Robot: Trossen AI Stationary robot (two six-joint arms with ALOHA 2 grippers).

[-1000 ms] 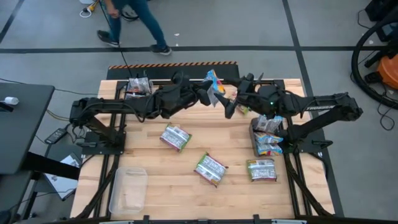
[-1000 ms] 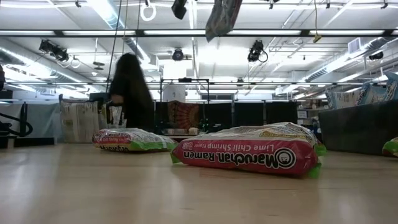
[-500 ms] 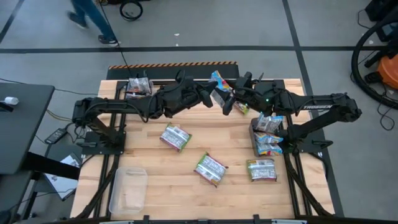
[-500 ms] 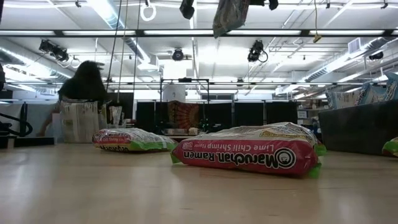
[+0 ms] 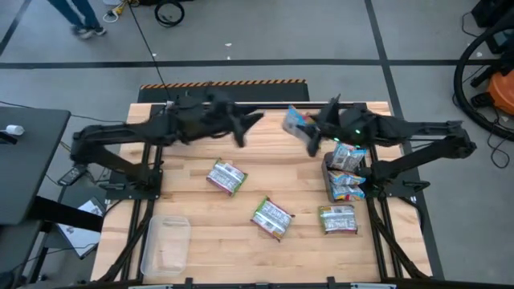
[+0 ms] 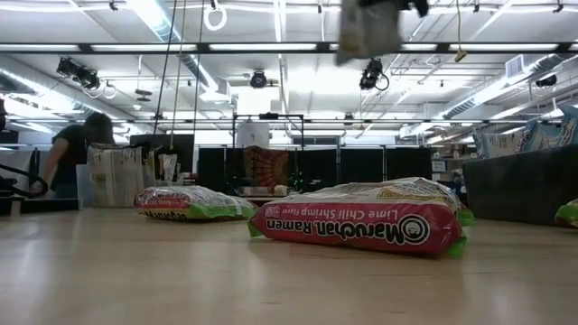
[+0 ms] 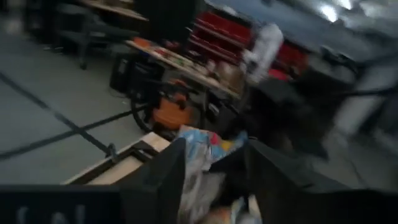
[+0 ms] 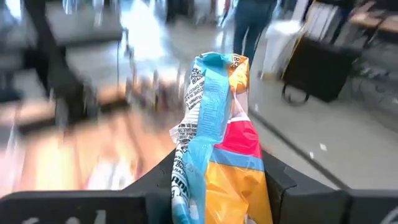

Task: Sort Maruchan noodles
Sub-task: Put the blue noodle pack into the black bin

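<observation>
We see the right gripper (image 5: 309,132) at one o'clock pinching a blue noodle packet (image 8: 217,149); the left gripper (image 5: 245,124), at twelve, has its fingers apart and empty.

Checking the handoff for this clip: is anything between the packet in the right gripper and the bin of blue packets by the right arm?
Nothing visible blocks it. The right gripper holds the blue packet in the air above the table's far edge, and the bin lies nearer the right arm's base, with a noodle packet on the wood close by. The left gripper, open, is apart from it.
</observation>
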